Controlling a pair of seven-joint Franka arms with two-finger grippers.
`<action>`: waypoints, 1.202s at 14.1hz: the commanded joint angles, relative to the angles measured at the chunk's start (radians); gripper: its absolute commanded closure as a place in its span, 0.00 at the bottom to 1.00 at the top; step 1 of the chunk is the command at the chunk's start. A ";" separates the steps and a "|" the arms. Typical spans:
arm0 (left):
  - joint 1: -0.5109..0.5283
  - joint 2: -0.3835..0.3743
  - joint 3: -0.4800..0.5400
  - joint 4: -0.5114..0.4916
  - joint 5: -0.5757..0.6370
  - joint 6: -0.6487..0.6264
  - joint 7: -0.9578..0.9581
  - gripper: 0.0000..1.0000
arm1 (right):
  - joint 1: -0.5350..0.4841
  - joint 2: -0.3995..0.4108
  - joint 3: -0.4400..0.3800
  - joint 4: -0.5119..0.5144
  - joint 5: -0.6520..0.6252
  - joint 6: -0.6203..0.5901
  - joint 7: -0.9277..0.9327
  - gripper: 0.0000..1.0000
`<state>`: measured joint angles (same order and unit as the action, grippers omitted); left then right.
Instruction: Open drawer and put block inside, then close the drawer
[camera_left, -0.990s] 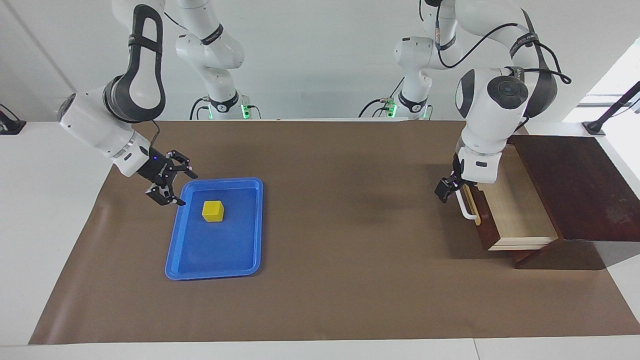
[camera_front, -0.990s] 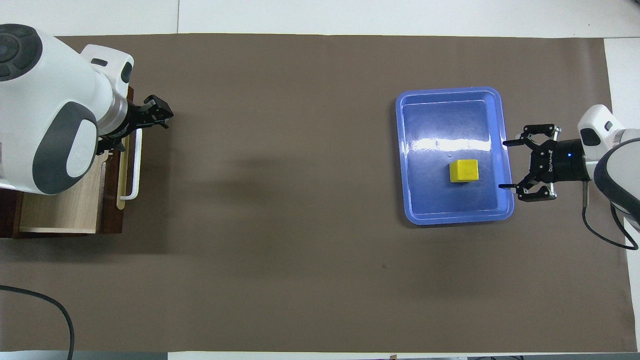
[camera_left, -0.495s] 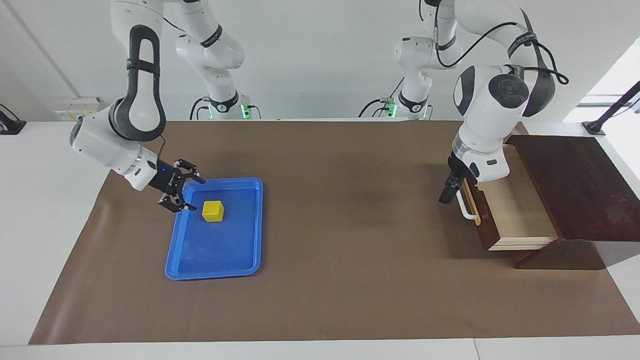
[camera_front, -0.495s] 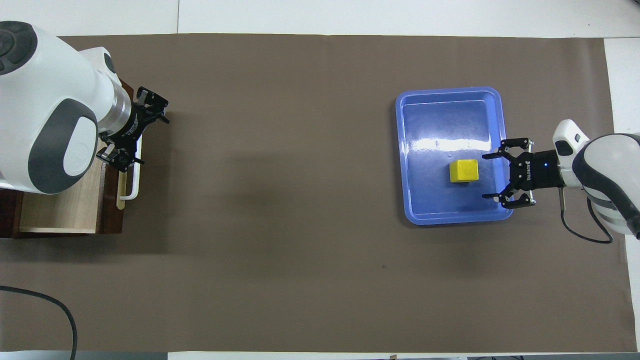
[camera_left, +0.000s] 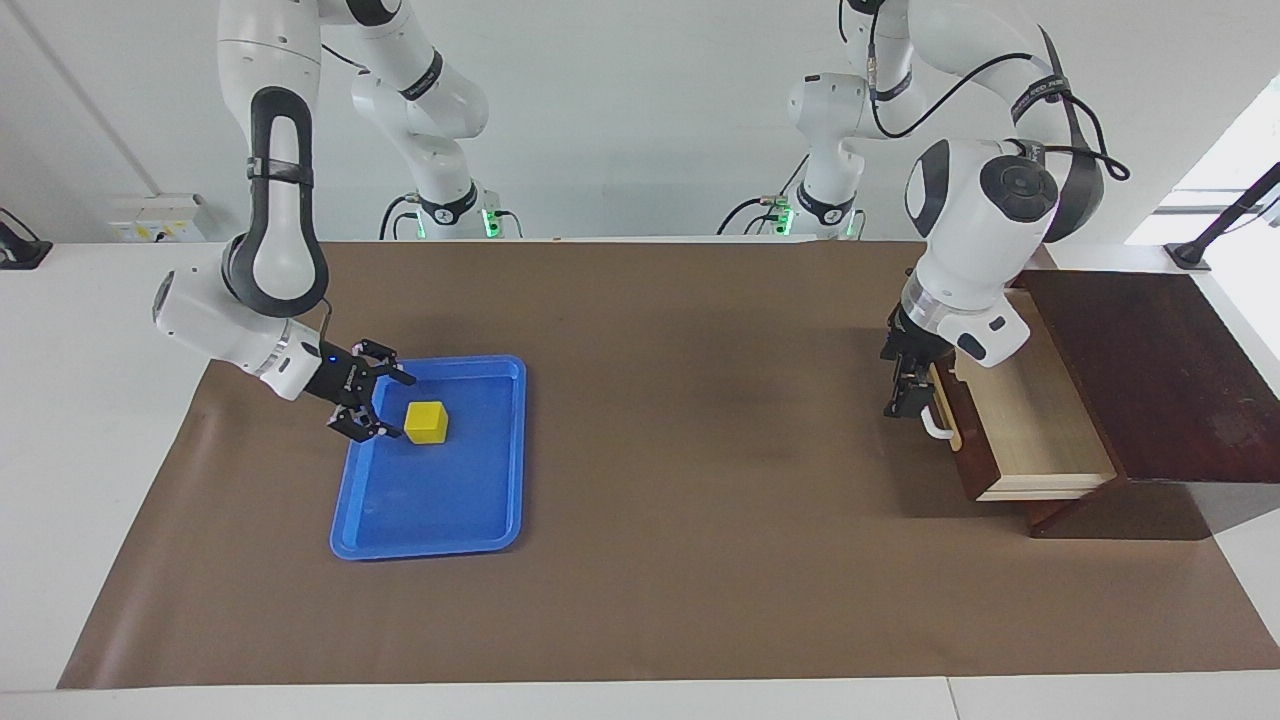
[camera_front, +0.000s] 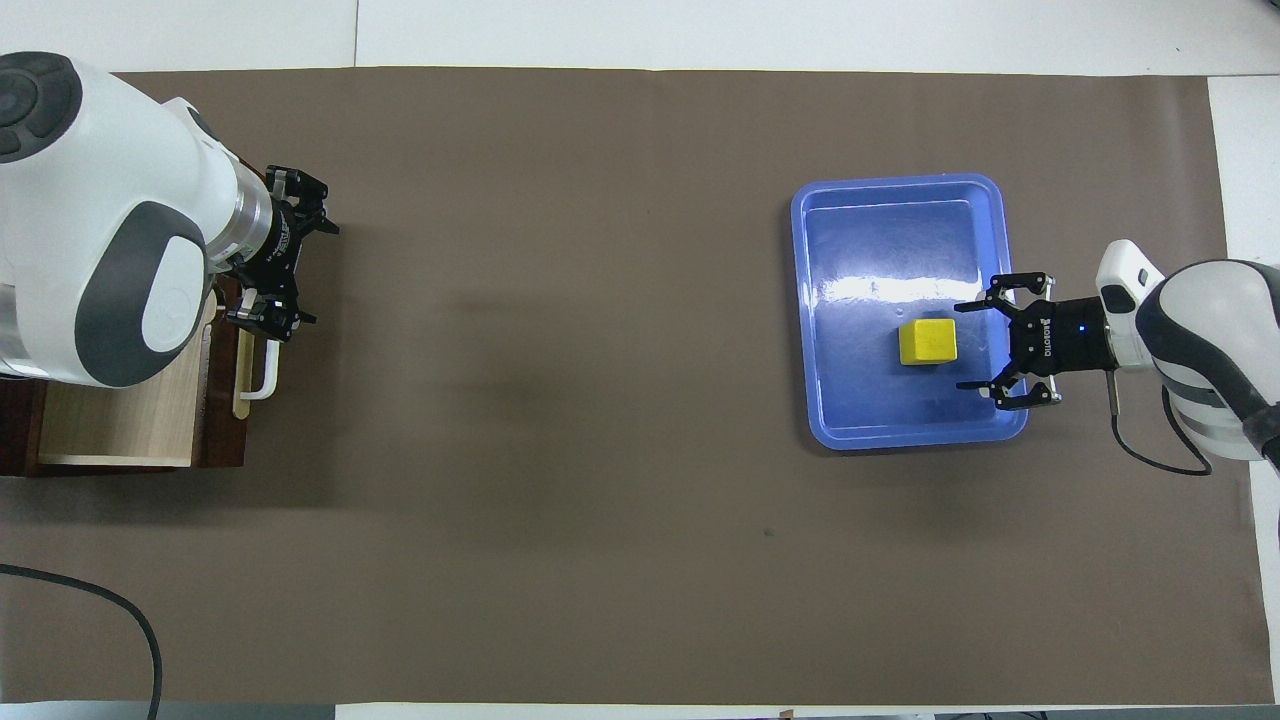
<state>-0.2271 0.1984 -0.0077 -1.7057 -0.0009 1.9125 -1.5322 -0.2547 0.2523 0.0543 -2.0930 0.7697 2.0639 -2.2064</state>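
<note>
Since a second ago the right gripper (camera_left: 382, 405) is sliding in over the blue tray (camera_left: 500, 520), now just beside the block (camera_left: 426, 421), its jaws spread wide and holding nothing. The block is sitting in the tray, at the right arm's end of the table. To grasp well, it is probably best carrying on until the fingers bracket two flat faces squarely before closing. At the left arm's end, the left gripper (camera_left: 905, 390) is hovering open by the drawer (camera_left: 1030, 430), which is standing pulled out.
</note>
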 joint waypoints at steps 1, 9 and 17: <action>0.002 -0.008 0.002 -0.023 -0.021 0.030 -0.009 0.00 | 0.000 0.024 0.007 0.010 0.048 0.010 -0.070 0.00; -0.008 -0.014 0.002 -0.052 -0.022 0.051 -0.009 0.00 | 0.012 0.032 0.009 0.001 0.049 0.048 -0.130 0.00; -0.117 -0.025 -0.001 -0.040 -0.017 -0.033 -0.282 0.00 | 0.014 0.041 0.012 -0.009 0.053 0.068 -0.147 0.00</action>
<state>-0.3097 0.1959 -0.0211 -1.7341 -0.0081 1.9088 -1.7742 -0.2411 0.2879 0.0597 -2.0950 0.7943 2.1148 -2.3207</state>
